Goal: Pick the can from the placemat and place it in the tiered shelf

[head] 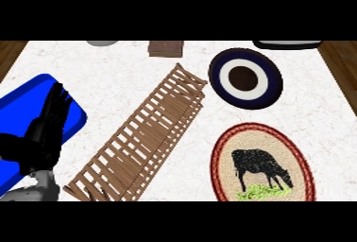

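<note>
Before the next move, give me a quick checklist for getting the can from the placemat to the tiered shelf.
1. Can in view: not ok, none shows on the placemat or elsewhere.
2. Placemat in view: ok, at lower right, only its cow picture on it.
3. Tiered shelf in view: ok, slatted wood, running diagonally mid-counter.
4. Left hand: ok, open, over the blue tray.
5. Right hand: cannot tell, not in view.

Off-task things around me on the white marbled bench (307, 118).

A dark blue plate (245, 78) with a white ring and a brown middle lies at my upper right. A bright blue tray (28, 101) fills my left side. At the far edge I see a small brown wooden block (166, 48), a grey rounded thing (102, 43) and a black-rimmed thing (286, 45), both cut off.
</note>
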Controlling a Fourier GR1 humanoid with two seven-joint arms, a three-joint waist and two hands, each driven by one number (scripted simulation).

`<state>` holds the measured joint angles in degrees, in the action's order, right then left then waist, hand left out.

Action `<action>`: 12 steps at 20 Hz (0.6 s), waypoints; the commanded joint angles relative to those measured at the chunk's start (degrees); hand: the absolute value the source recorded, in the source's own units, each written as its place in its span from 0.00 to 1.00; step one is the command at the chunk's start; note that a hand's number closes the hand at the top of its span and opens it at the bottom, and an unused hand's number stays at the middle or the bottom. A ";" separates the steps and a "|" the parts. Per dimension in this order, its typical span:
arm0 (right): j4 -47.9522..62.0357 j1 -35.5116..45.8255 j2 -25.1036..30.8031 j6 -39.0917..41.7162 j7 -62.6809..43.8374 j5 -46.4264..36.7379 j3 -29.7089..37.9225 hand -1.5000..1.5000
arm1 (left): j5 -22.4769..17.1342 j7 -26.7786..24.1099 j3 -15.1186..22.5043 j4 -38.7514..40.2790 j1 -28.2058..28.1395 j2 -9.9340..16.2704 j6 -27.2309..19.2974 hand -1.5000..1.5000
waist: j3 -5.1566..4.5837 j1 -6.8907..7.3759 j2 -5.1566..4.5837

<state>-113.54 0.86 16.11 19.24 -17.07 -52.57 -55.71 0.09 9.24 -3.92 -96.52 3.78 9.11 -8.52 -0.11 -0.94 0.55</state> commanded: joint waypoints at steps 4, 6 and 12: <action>-16.71 -7.93 -4.18 -2.28 -2.52 6.30 2.66 1.00 | -0.70 0.23 -1.12 -1.14 -0.82 0.88 0.55 0.50 | 0.07 -0.77 0.00; -18.12 -6.98 -5.97 -3.76 -3.14 5.65 5.27 1.00 | 0.20 0.54 -0.81 -1.24 -0.92 0.45 -0.44 0.50 | 0.04 -1.28 0.18; -27.33 -3.33 -5.91 3.13 -10.26 5.79 12.99 1.00 | -0.58 1.00 -1.20 -2.63 -1.03 1.52 0.90 0.50 | -0.03 0.22 -0.19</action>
<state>-126.79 -4.00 11.48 15.96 -20.28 -49.53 -46.49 -0.48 9.92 -5.02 -97.87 3.03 10.04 -8.04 -0.12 -1.44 0.49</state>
